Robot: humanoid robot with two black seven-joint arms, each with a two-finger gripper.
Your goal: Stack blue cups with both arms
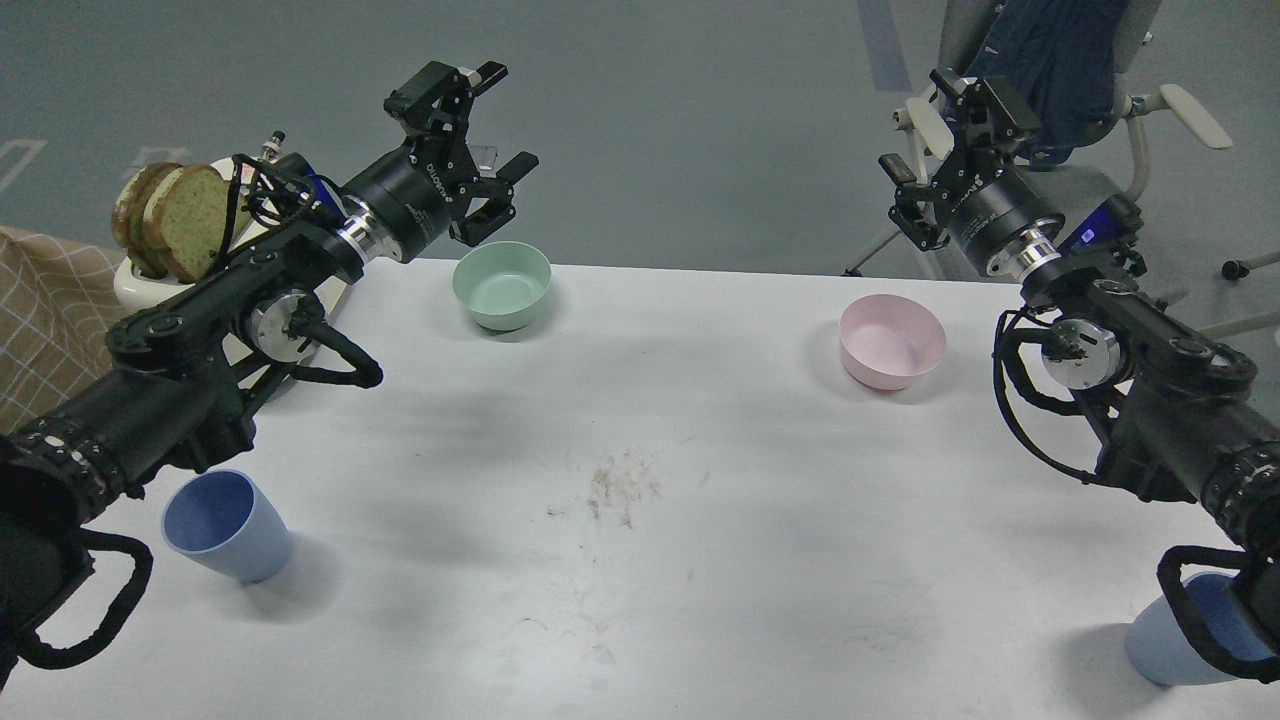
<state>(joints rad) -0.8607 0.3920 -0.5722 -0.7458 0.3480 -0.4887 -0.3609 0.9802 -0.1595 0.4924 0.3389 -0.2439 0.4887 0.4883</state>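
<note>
While both arms were held up over the far edge, a white table (640,560) with dark scuffs in the middle was seen, grey floor behind it. The left gripper (478,130) was spread wide and held nothing; a green bowl (501,285) sat just under it. The right gripper (925,150) was also open and empty, a pink bowl (892,341) below it. One blue cup (226,525) was placed well back by the near left edge, the other blue cup (1165,645) by the near right corner, partly hidden. Bare table was left between them.
</note>
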